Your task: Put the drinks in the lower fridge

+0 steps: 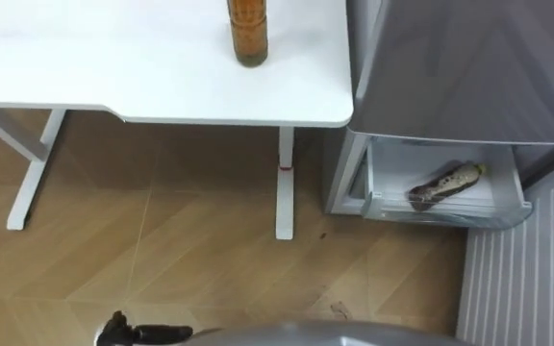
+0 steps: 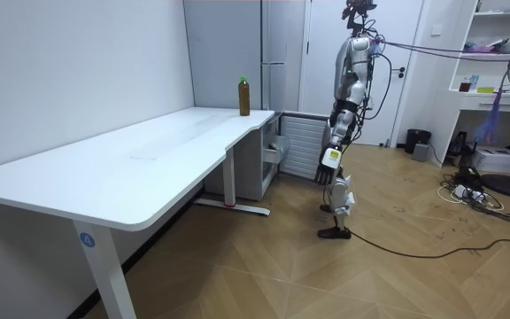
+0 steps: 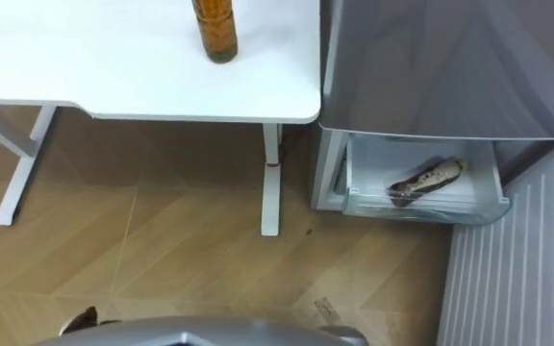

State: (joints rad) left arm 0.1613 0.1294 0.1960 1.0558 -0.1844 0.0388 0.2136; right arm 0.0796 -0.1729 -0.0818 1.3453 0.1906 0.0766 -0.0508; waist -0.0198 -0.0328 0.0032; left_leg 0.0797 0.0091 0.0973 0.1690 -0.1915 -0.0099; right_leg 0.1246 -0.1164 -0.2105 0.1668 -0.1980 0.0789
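Robot standing on the wood floor, facing the white rectangular table (image 1: pixel 162 96) and the grey fridge (image 1: pixel 469 67) to its right. Drinks counted: two.

(a) Tall amber-filled bottle with green cap (image 1: pixel 247 34), upright near the table's far right corner, well apart from the robot.

(b) Dark-labelled bottle with pale cap (image 1: pixel 445 183), lying on its side, diagonally, in the one open clear plastic drawer (image 1: pixel 383 197) at the fridge's base.

The left hand (image 2: pixel 328 167) hangs beside the thigh, empty and open.

Bottle (a) appears full, so is probably moderately heavy. Its wall is likely smooth and stiff, yielding slightly under a squeeze. Being tall and narrow, it would tip easily if nudged near the top. The best hold is judged to be a wrap around mid-body, below the shoulder.
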